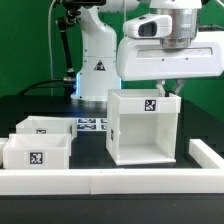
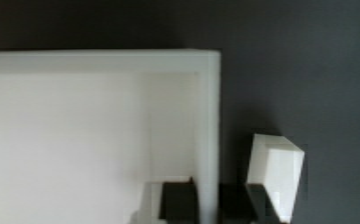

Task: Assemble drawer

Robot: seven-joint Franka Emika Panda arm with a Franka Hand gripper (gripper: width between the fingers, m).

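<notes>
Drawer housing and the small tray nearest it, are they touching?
Apart. The exterior view shows a bare strip of dark table between the housing and the nearest tray, with no edges meeting.

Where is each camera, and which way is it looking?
Exterior view: sits off the arm, low behind the white rail, looking across the table at the housing and two trays; the arm and end effector show above the housing.
Wrist view: rides on the wrist, looking down past the dark fingers onto the housing's wall and the table.
Shared: both show the housing and the end effector at its top edge.
</notes>
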